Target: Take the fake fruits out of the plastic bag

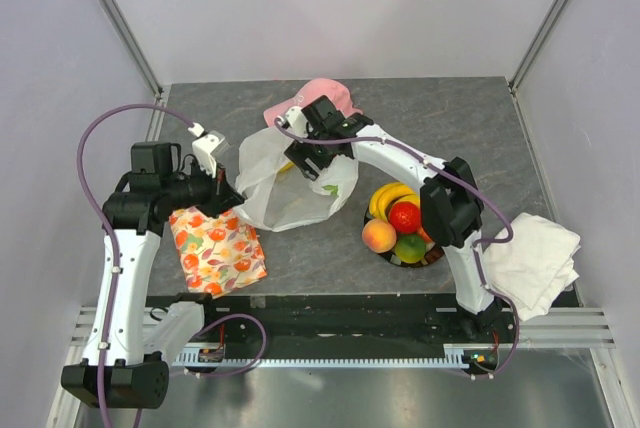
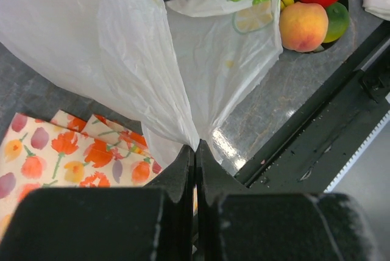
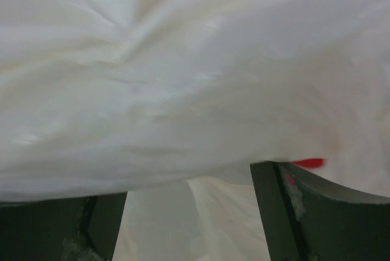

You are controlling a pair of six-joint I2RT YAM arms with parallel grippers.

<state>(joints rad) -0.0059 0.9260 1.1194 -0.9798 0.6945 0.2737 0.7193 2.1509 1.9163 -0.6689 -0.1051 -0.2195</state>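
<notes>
Mostly done: your fake fruits (image 1: pixel 398 223) sit on the dark plate (image 1: pixel 412 262); left gripper (image 2: pixel 195 148) pinches the plastic bag (image 1: pixel 290 198) mid-table, right gripper (image 3: pixel 189 194) gapes inside it, where perhaps one yellow piece (image 1: pixel 287 165) lies.

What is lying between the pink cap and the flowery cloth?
The white plastic bag, pinched by the left pincer; the overhead view shows it.

Before me the grey surface (image 1: pixel 450 118) carries a flowered cloth (image 1: pixel 217 248), the plastic bag (image 1: pixel 290 203) (partly lifted), a pink cap (image 1: pixel 325 93), a dark dish (image 1: pixel 432 254) of fake fruits (image 1: pixel 378 236) and a white cloth (image 1: pixel 535 263).
</notes>
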